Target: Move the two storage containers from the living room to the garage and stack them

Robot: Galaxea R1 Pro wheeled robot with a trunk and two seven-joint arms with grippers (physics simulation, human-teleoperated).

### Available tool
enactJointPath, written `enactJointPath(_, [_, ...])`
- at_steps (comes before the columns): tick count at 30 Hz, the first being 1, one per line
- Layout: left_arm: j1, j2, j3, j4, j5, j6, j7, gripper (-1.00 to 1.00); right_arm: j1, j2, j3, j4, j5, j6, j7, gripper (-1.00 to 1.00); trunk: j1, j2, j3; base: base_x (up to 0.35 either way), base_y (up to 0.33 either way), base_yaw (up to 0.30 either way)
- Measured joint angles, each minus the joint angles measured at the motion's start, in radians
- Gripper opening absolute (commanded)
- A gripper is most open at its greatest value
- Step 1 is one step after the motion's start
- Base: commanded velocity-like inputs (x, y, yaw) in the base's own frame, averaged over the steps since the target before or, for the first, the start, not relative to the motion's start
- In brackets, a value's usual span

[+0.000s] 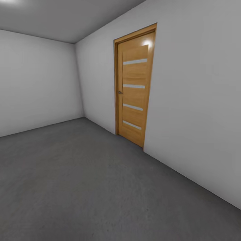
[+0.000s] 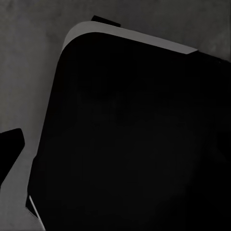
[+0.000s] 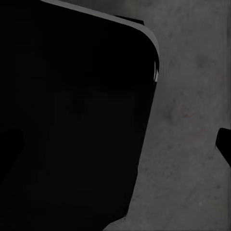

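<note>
Tool state on either arm: cannot tell, with a dark finger tip (image 2: 10, 149) beside a black rounded body (image 2: 134, 134). Beneath, concrete floor (image 1: 83, 187). Beyond, wooden door (image 1: 134, 90). Storage containers nowhere visible, so bearing unknown.

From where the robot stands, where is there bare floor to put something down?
The grey concrete floor lies open from the far left wall across to the right wall with the wooden door. Nothing looks crowded; underneath the wrist cameras, a dark robot body covers some floor.

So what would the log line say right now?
room: grey concrete floor | wooden door shut, on right wall | bins: unseen | wrist views: dark robot body
</note>
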Motion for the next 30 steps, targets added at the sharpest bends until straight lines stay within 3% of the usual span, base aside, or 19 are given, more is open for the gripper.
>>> enactJointPath(10, [0.000, 0.001, 0.001, -0.001, 0.000, 0.000, -0.001, 1.00, 0.000, -0.001, 0.001, 0.000, 0.005, 0.001, 0.000, 1.00, 0.000, 0.000, 0.000, 0.322, 0.062, 0.000])
enactJointPath(30, [0.000, 0.002, 0.001, -0.002, 0.001, 0.001, -0.001, 1.00, 0.000, 0.001, 0.001, 0.000, 0.006, 0.001, 0.000, 1.00, 0.000, 0.000, 0.000, 0.302, 0.209, 0.000])
